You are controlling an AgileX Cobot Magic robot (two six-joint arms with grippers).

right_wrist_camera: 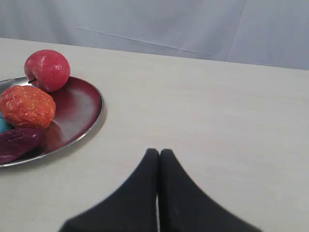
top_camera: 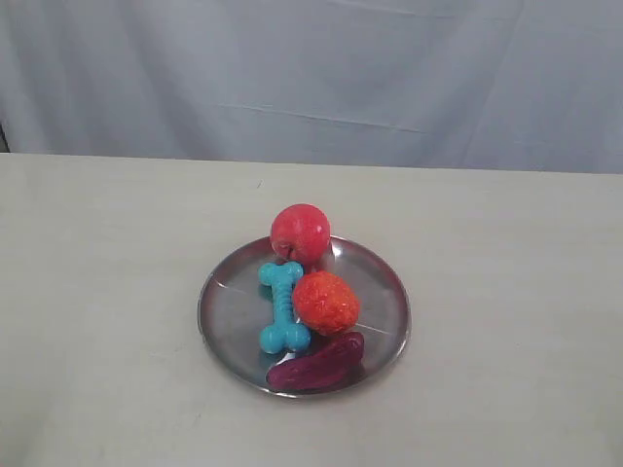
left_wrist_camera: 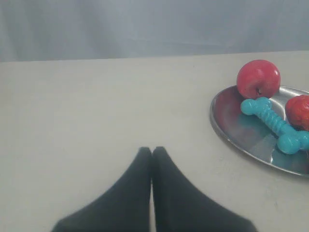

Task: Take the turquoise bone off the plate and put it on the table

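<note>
Your left gripper hangs over the bare table near the plate, fingers pressed together and holding nothing. Your right gripper is the same on the plate's other side. The turquoise bone lies on the plate, just beside the orange toy.

The plate is polished, mirror-bright metal, the bench matt and smooth, the turquoise bone ribbed rubber with a slight sheen, the red apple smooth and glossy, the orange fruit rough and wrinkled, and the backdrop soft grey cloth.
</note>
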